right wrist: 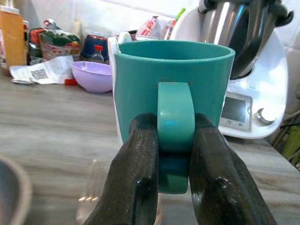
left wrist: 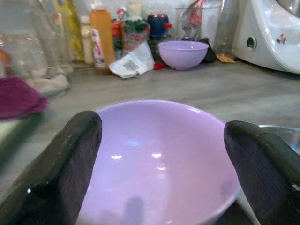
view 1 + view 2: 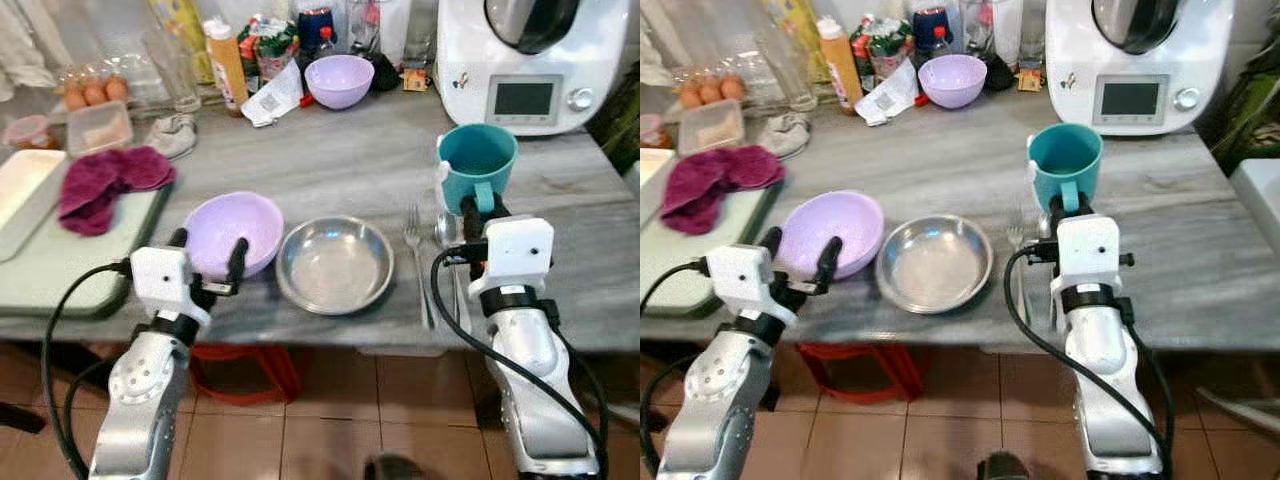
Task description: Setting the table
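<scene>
The right hand is clamping the handle of the teal mug, its two black fingers pressing on either side of the loop while the mug is hanging upright above the grey worktop, just right of the steel bowl. The left hand is reaching around the near lilac bowl, its fingers spread wide and straddling the rim; whether they are touching it cannot be told. That bowl is sitting just left of the steel bowl, almost against it. A fork and a spoon are lying between the steel bowl and the mug's side of the worktop, partly hidden by the right wrist. Well behind the steel bowl, a second lilac bowl is resting among bottles and packets, with a white kitchen machine behind and right of it. Left of the steel bowl, past the lilac bowl, a magenta cloth is lying on a pale green board. Tiled floor is showing below the worktop edge. The right wrist view is showing the grip on the handle up close; the eye views are giving the whole layout.
</scene>
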Motion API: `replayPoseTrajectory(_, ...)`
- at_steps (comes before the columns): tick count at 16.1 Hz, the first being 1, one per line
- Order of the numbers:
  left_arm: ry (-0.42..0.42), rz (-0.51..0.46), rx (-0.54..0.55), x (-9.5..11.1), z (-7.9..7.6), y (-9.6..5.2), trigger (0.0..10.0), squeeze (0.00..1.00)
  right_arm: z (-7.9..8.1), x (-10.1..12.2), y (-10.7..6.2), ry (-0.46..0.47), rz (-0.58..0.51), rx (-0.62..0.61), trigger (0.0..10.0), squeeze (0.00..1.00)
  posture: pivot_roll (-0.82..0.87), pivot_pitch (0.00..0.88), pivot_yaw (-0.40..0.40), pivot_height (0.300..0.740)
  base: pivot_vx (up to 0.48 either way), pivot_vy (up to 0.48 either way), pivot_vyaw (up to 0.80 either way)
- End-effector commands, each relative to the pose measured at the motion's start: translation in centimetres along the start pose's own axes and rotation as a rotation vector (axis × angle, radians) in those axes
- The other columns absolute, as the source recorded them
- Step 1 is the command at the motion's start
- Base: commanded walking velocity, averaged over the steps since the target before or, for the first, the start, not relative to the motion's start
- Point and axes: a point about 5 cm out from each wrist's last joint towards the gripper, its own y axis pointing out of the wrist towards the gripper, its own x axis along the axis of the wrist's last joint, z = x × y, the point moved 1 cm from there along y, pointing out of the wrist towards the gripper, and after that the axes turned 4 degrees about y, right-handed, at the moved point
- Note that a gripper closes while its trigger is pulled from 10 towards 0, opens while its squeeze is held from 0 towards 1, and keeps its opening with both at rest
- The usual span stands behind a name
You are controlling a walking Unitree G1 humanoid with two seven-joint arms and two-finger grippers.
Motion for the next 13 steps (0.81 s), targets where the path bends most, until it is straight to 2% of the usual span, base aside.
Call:
replayPoseTrajectory(1,0.020,-0.014,-0.017,0.4,0.5,-0.3,10.0,0.00,-0.1,0.6,0.1,-0.002,-0.030,-0.005,10.0,0.00,-0.15,0.155,0.058,0.740,0.000,0.000,0.00)
replayPoseTrajectory(6,0.072,-0.028,-0.125,0.8,0.3,-1.6,10.0,0.00,0.0,0.9,1.6,0.018,-0.039,0.060,10.0,0.00,-0.14,0.157,0.051,0.740,0.000,0.000,0.00)
replayPoseTrajectory(11,0.068,-0.027,-0.208,0.9,-0.3,-1.9,10.0,0.00,0.9,1.0,3.2,0.099,-0.020,0.143,10.0,0.00,-0.14,0.160,0.049,0.740,0.000,0.000,0.00)
replayPoseTrajectory(13,0.066,-0.028,-0.215,0.8,-0.2,-1.8,10.0,0.00,1.3,1.1,4.4,0.116,-0.015,0.215,10.0,0.00,-0.14,0.163,0.049,0.740,0.000,0.000,0.00)
